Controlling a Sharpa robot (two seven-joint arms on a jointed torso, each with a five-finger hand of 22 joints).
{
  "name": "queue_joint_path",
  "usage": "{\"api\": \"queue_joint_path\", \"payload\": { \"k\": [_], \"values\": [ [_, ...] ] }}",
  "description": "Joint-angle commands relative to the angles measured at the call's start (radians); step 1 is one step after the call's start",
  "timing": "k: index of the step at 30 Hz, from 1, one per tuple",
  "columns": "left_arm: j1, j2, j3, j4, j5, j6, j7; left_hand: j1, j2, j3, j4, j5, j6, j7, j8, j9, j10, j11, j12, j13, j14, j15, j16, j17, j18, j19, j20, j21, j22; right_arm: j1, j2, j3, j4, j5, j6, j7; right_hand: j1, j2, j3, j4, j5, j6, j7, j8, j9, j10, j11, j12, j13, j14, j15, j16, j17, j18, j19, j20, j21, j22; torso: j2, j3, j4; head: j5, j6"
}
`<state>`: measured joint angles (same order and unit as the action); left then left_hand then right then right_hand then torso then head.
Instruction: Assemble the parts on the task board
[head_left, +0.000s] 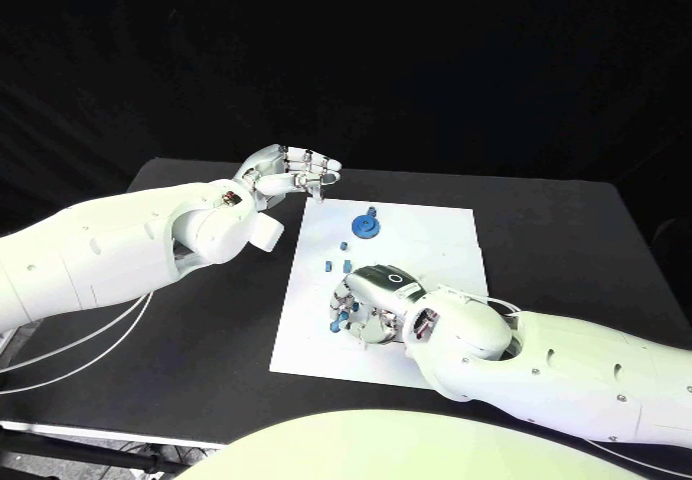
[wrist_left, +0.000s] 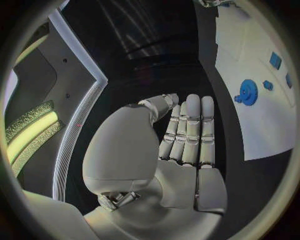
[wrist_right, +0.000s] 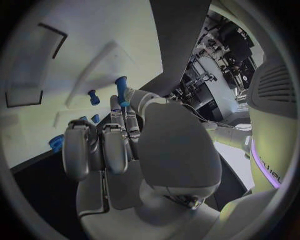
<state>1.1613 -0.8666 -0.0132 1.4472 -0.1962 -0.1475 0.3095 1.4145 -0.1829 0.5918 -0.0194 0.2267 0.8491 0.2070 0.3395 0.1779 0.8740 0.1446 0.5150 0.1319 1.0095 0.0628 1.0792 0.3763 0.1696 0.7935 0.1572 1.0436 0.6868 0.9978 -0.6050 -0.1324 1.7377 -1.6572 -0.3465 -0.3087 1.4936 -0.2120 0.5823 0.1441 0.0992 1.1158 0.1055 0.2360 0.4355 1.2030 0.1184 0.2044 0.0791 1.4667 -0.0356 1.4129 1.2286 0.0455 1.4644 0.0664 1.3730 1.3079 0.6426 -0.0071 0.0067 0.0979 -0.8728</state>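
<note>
Several blue parts (head_left: 349, 243) lie on the task board (head_left: 433, 230); right hand (head_left: 372, 300) pinches a blue peg (wrist_right: 121, 91); left hand (head_left: 289, 170) partly open.

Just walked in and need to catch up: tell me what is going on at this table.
The robot is assembling small blue parts on the white task board. Its right hand is down over the board's near half and pinches a slim blue peg between thumb and finger, with more blue pieces close by. The left hand hangs above the board's far left corner, fingers curled in, holding nothing. A blue gear sits on the board's far half.
</note>
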Motion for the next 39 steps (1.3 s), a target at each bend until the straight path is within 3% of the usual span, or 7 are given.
{"api": "queue_joint_path", "payload": {
  "k": [1, 10, 13, 19, 27, 32, 39],
  "values": [
    [0.001, 0.0, 0.001, 0.003, 0.006, 0.015, 0.005, 0.001, 0.008, -0.004, 0.0, 0.004, -0.002, 0.003, 0.003, -0.001, -0.007, 0.0, 0.004, -0.001, -0.003, 0.002, -0.004, -0.001, 0.016, -0.006, 0.002, -0.004, -0.001, -0.003, 0.005, -0.002, -0.007, -0.033, 0.041, -0.024, -0.001, 0.013, 0.027, -0.021, 0.003, -0.002, 0.008, 0.003, 0.001, 0.092, -0.081, 0.006, 0.051, 0.041, -0.004, -0.004, -0.001, -0.01, 0.063, -0.007, -0.004, 0.209, 0.001, -0.0002, 0.0013, 0.0, 0.0],
    [0.001, -0.001, 0.001, 0.003, 0.006, 0.014, 0.005, 0.001, 0.008, -0.004, 0.0, 0.004, -0.002, 0.003, 0.003, -0.001, -0.007, 0.0, 0.004, -0.001, -0.003, 0.002, -0.004, -0.001, 0.016, -0.006, 0.002, -0.004, -0.001, -0.006, 0.017, -0.008, -0.017, -0.041, 0.054, -0.024, -0.022, 0.006, 0.026, -0.025, 0.02, -0.009, 0.01, 0.002, 0.006, 0.087, -0.079, -0.007, 0.055, 0.041, -0.002, -0.005, -0.002, -0.008, 0.06, -0.005, -0.015, 0.207, 0.001, -0.0005, 0.0003, -0.001, 0.0],
    [0.001, -0.001, 0.001, 0.002, 0.006, 0.014, 0.005, 0.001, 0.008, -0.004, 0.0, 0.004, -0.002, 0.003, 0.003, -0.001, -0.007, 0.0, 0.004, -0.001, -0.003, 0.002, -0.004, -0.001, 0.016, -0.006, 0.002, -0.004, -0.001, -0.007, 0.02, -0.009, -0.02, -0.024, 0.04, -0.015, -0.081, -0.031, -0.003, -0.004, 0.052, -0.063, 0.024, -0.03, -0.004, 0.046, -0.062, -0.043, 0.05, 0.042, 0.013, -0.003, -0.001, -0.007, 0.056, 0.004, -0.028, 0.205, 0.0, 0.0001, -0.0001, -0.001, 0.0],
    [0.001, -0.001, 0.001, 0.002, 0.006, 0.014, 0.004, 0.001, 0.008, -0.004, 0.0, 0.004, -0.002, 0.003, 0.003, -0.001, -0.007, 0.0, 0.004, -0.001, -0.003, 0.002, -0.004, -0.001, 0.016, -0.006, 0.002, -0.004, -0.001, -0.008, 0.022, -0.011, -0.023, -0.001, 0.007, 0.007, -0.13, -0.075, -0.058, 0.025, 0.039, -0.121, 0.037, -0.072, -0.021, -0.043, -0.035, -0.105, 0.03, 0.03, 0.034, -0.022, -0.036, 0.007, 0.037, 0.024, -0.11, 0.185, 0.0, 0.0006, -0.0004, -0.002, 0.0],
    [0.001, -0.001, 0.001, 0.001, 0.006, 0.014, 0.004, 0.001, 0.008, -0.004, 0.0, 0.004, -0.002, 0.003, 0.003, -0.001, -0.007, 0.0, 0.004, -0.001, -0.003, 0.002, -0.004, -0.001, 0.016, -0.006, 0.002, -0.004, -0.001, -0.009, 0.007, -0.012, -0.015, 0.002, -0.043, 0.012, -0.066, -0.038, -0.229, 0.049, 0.047, -0.144, 0.035, -0.106, -0.042, -0.163, -0.019, -0.113, -0.003, -0.002, 0.048, -0.069, -0.118, 0.043, -0.011, 0.041, -0.34, 0.114, -0.001, 0.0005, -0.0011, -0.004, 0.0],
    [0.001, -0.001, 0.001, 0.0, 0.006, 0.015, 0.004, 0.0, 0.01, -0.004, -0.001, 0.004, -0.003, 0.003, 0.004, -0.002, -0.009, 0.0, 0.007, -0.002, -0.002, 0.002, -0.004, -0.002, 0.016, -0.006, 0.002, -0.005, -0.002, -0.01, -0.016, -0.011, 0.004, 0.003, -0.1, 0.021, 0.031, -0.006, -0.412, 0.129, 0.051, -0.179, 0.021, -0.142, -0.069, -0.251, -0.001, -0.082, -0.011, -0.02, 0.062, -0.084, -0.151, 0.058, -0.027, 0.052, -0.461, 0.065, -0.001, 0.0013, -0.0015, -0.005, 0.0],
    [0.0, -0.001, 0.0, -0.003, 0.006, 0.016, 0.003, 0.0, 0.01, -0.004, -0.001, 0.004, -0.003, 0.003, 0.004, -0.002, -0.009, 0.0, 0.007, -0.002, -0.002, 0.002, -0.004, -0.002, 0.016, -0.006, 0.002, -0.005, -0.002, -0.008, -0.083, 0.0, 0.056, 0.036, -0.168, 0.071, 0.044, -0.01, -0.483, 0.15, 0.055, -0.184, 0.018, -0.151, -0.081, -0.286, 0.003, -0.059, -0.011, -0.026, 0.066, -0.089, -0.165, 0.064, -0.031, 0.055, -0.507, 0.045, -0.003, 0.0014, -0.0044, -0.013, 0.0]
  ]
}}
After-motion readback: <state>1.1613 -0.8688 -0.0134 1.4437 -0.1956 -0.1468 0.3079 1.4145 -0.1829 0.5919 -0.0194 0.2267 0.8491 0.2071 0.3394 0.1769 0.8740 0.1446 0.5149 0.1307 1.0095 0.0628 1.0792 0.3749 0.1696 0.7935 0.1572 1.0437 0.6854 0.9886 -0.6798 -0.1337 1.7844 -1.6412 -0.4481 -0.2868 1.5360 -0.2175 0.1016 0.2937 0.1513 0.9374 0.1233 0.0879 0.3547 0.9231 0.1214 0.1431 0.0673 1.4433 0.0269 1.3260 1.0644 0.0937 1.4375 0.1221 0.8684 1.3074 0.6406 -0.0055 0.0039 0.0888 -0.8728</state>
